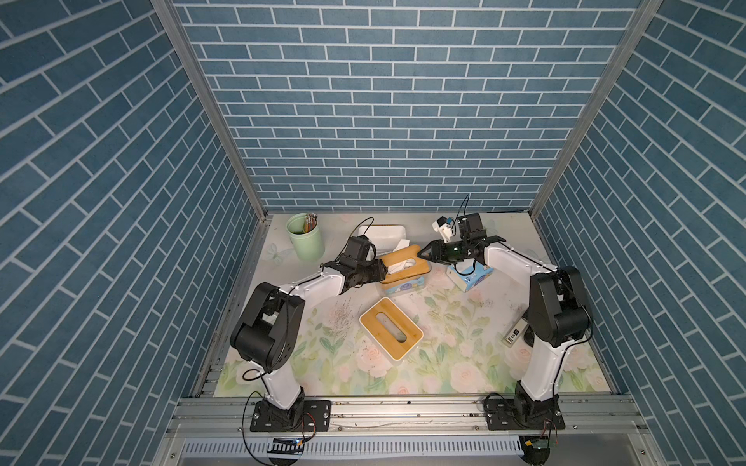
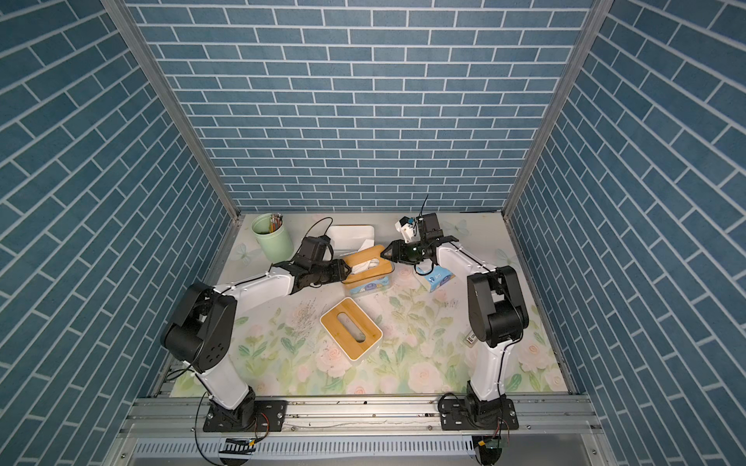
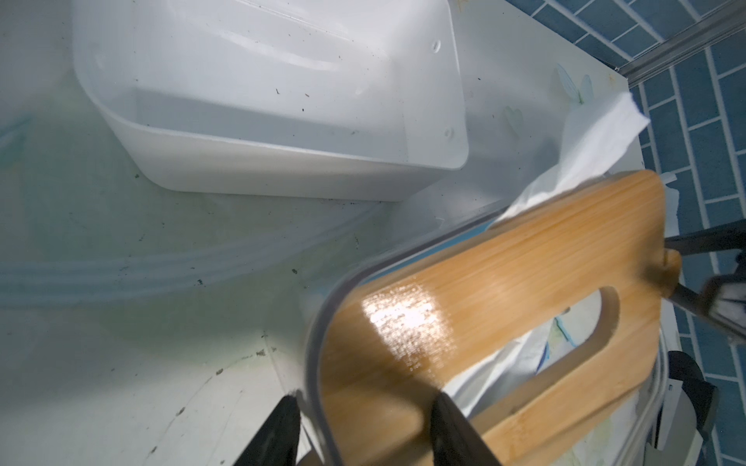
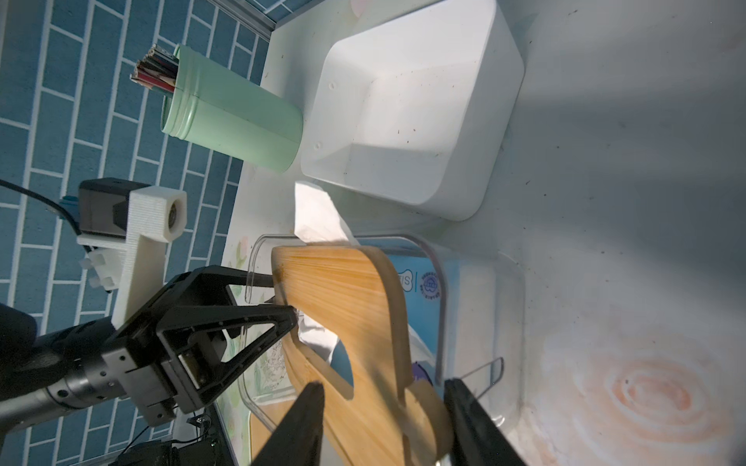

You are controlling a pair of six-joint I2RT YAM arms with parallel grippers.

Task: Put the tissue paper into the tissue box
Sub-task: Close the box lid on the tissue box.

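The tissue box [image 1: 403, 287] is a clear case at mid-back, with a blue tissue pack [image 4: 464, 282] inside. Its bamboo lid [image 1: 397, 255] [image 3: 504, 274] [image 4: 339, 290] sits tilted above the clear rim [image 3: 323, 322]. White tissue paper [image 3: 597, 141] [image 4: 315, 214] sticks out past the lid's far edge, and more shows through the slot [image 1: 403, 264]. My left gripper [image 1: 383, 271] [image 3: 369, 403] is shut on the lid's left end, beside the rim. At the opposite end my right gripper [image 1: 422, 253] [image 4: 383, 399] is closing on the lid.
A white box with a bamboo lid [image 1: 390, 329] stands in the middle. A loose blue tissue pack [image 1: 470, 278] lies under the right arm. A green cup of pencils [image 1: 305, 238] and a white tub [image 1: 383, 234] stand at the back. A small device [image 1: 514, 337] lies at the right.
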